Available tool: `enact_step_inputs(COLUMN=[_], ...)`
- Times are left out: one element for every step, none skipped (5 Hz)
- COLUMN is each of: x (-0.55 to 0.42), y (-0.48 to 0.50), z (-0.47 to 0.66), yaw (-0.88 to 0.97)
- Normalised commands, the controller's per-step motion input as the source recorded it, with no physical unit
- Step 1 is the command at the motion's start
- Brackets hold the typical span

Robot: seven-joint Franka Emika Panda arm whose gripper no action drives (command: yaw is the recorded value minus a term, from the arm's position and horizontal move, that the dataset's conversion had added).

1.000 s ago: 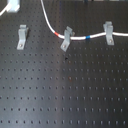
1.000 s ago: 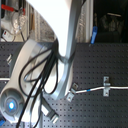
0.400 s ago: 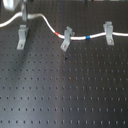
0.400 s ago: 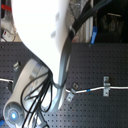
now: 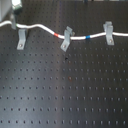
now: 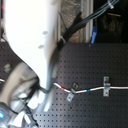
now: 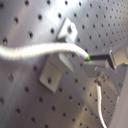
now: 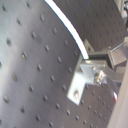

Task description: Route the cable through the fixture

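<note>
Long thin white flexible cable [image 5: 75,36] with red and blue bands, running side to side across the upper part of the first exterior view, over a small grey bent-metal fixture [image 5: 21,39] at upper left. Black perforated metal surface [image 5: 65,90] beneath. Jaws pinched on the cable partway along in the first wrist view.

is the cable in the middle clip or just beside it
In. In the first exterior view the cable crosses the notched top of the middle clip, red band just beside it.
</note>
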Motion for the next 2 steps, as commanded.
enact_step_inputs(x=[0.036, 0.426], y=[0.033, 0.241], z=[0.02, 0.2], yaw=[0.0, 0.0])
